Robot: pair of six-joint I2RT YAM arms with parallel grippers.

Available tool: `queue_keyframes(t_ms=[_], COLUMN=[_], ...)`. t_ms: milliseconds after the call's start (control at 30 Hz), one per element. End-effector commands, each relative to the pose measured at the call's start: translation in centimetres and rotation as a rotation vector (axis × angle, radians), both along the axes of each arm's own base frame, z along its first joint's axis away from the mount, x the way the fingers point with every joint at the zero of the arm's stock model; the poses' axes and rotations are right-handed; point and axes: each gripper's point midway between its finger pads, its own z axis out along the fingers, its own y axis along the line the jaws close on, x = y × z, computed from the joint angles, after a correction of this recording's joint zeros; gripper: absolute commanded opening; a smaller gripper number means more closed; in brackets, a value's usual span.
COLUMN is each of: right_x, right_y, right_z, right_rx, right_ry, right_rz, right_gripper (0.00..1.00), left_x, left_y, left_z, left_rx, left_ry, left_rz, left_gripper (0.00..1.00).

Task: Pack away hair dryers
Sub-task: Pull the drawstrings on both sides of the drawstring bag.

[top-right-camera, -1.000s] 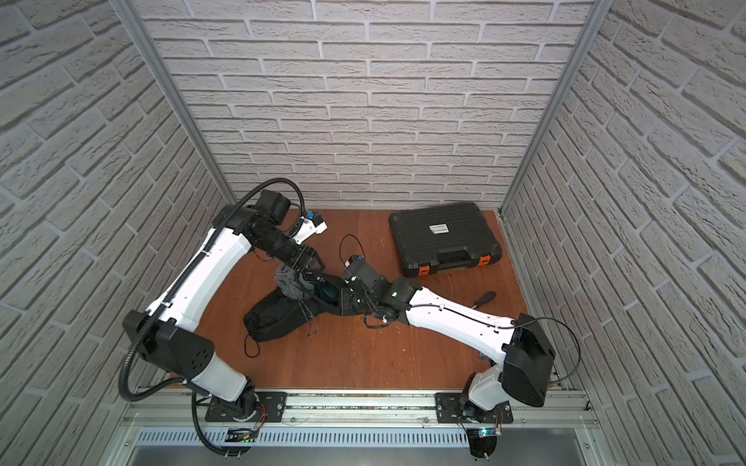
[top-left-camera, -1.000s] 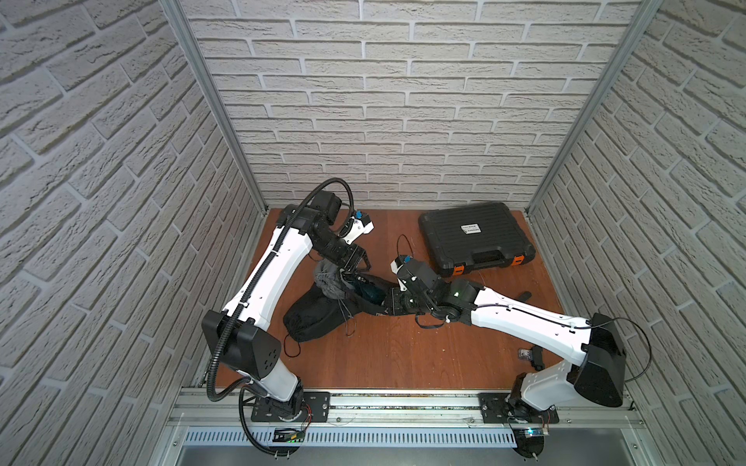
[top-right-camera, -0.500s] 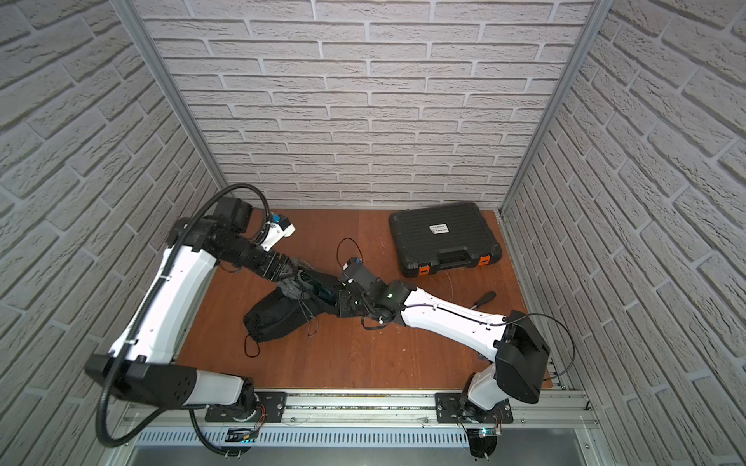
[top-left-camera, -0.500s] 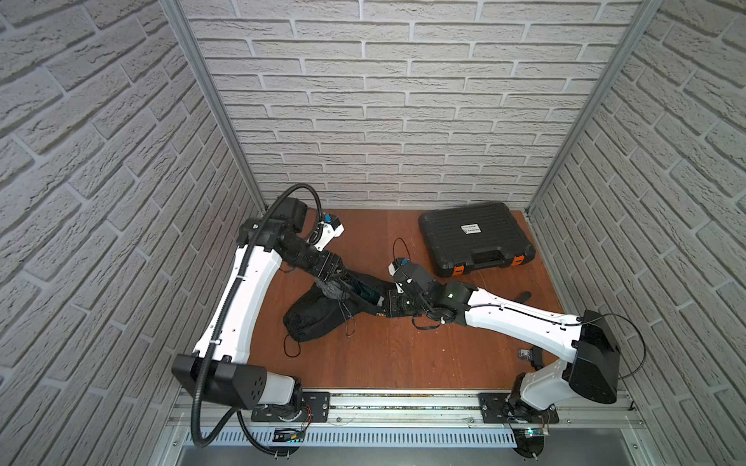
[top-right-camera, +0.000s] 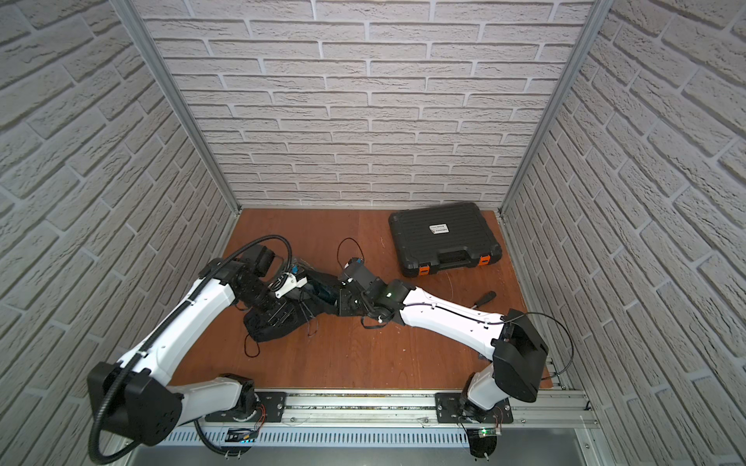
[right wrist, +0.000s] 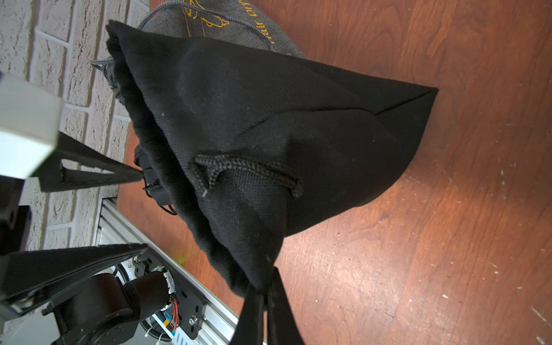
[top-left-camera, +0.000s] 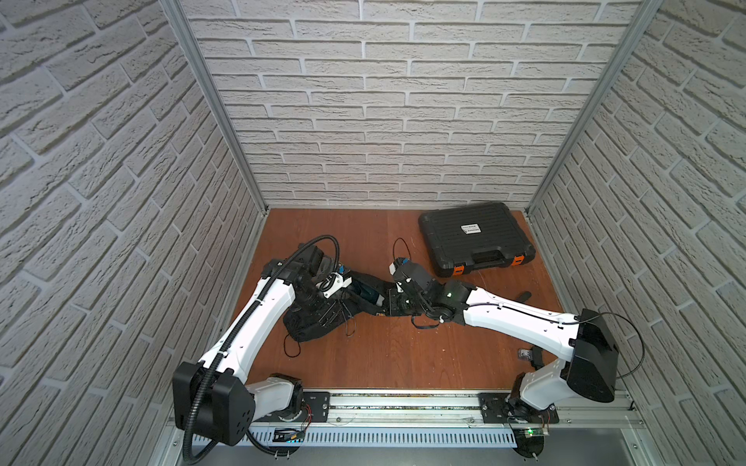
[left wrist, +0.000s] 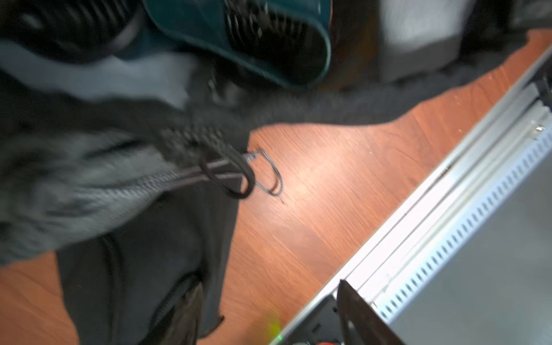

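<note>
Here, teal hair dryer (top-left-camera: 368, 293), long axis left-right, right pincer (right wrist: 265, 286) clamped on black pouch (right wrist: 268, 119), left pincer (right wrist: 145, 209) spread

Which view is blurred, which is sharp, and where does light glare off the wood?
Left wrist view: motion blur smears the teal hair dryer and grey pouch; a pale glare patch sits on the wooden tabletop. Right wrist view: sharp, the black pouch shows its weave. Both top views: crisp, evenly lit.
</note>
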Motion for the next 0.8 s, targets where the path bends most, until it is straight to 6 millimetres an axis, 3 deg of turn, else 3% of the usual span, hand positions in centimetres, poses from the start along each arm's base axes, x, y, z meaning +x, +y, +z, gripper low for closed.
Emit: queue_keyframes(t_ms=[0,67,233,467,567,667,767], right_x=[0.7,0.8,1.1,1.4,1.4,1.4,1.4], right_y=[0.7,0.8,0.7,0.4,0.5,0.5,0.5], right_z=[1.0,1.2,1.7,2.1,2.1,2.1,1.9], right_rx=[0.043,0.048,0.059,0.07,0.073,0.074,0.07], right_ry=[-0.01,-0.012,-0.019,-0.028,-0.027,-0.027,-0.022], right_rz=[-0.011,-0.014,-0.021,-0.029,-0.028,-0.024,-0.021], right_gripper=[0.02,0.03,0.03,0.03,0.03,0.03,0.03], left_x=[2.6,3.8,4.4,6.2,6.1,6.0,5.6], left_y=[-1.6,-1.6,-2.4,-1.5,-1.5,-1.4,-1.2], left_z=[1.4,1.2,0.0,-0.7,-0.9,-0.8,-0.4], left_rx=[-0.063,-0.033,0.007,0.081,0.083,0.093,0.103], left_ry=[-0.181,-0.239,-0.266,-0.329,-0.324,-0.325,-0.32], left_rz=[-0.007,0.029,-0.002,0.057,0.059,0.061,0.06], left_gripper=[0.72,0.73,0.69,0.59,0.43,0.17,0.0])
